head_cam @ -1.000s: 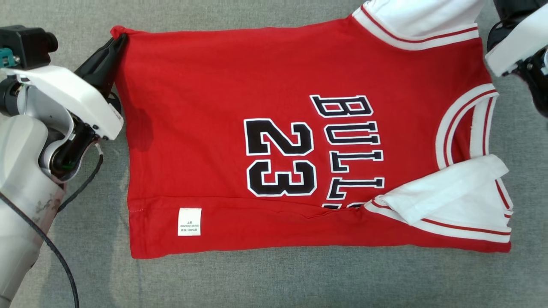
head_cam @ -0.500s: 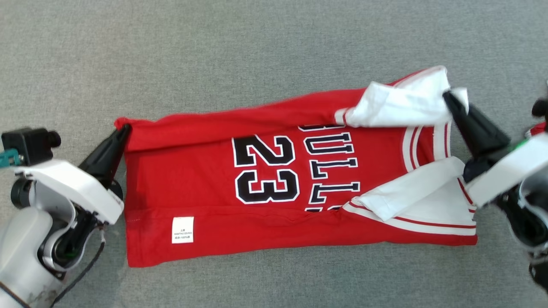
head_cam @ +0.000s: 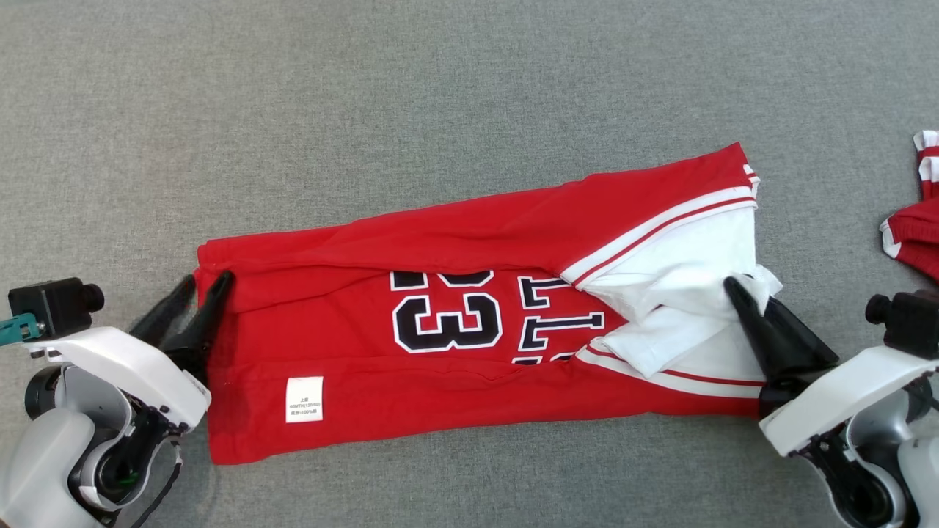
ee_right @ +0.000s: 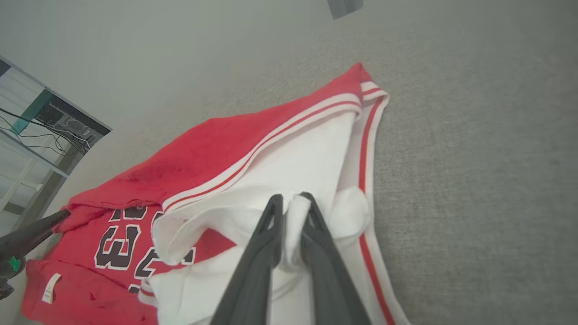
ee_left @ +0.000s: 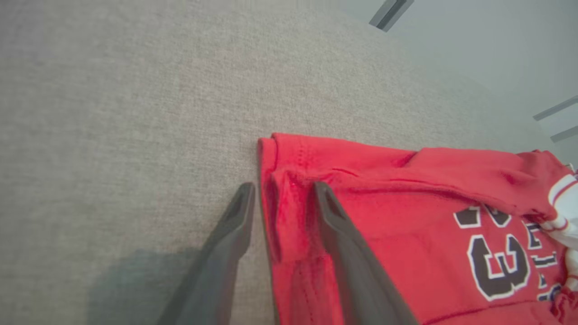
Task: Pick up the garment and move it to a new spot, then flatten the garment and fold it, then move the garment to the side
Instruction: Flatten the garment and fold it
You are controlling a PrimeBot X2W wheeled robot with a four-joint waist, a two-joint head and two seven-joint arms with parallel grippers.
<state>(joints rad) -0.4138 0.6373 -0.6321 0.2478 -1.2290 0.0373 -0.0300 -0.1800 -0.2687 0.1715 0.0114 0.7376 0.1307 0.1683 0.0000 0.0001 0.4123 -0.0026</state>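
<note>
Red jersey [head_cam: 477, 370] | upper edge folded over | white sleeves [head_cam: 660, 282] bunched right

Grey surface [head_cam: 440, 95], red cloth [head_cam: 913, 238] rt edge

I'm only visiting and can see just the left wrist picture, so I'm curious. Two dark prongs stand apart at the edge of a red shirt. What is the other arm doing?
Observer: The right gripper pinches a white fold of the jersey between its fingers, at the sleeve end.
Operator: Is anything else lying around?
Observer: Yes, a second red garment with white trim lies apart from the jersey, at the right edge of the head view.
Operator: Does the shirt have a tag?
Observer: A white label lies face up near the hem, on the side nearer the robot.
</note>
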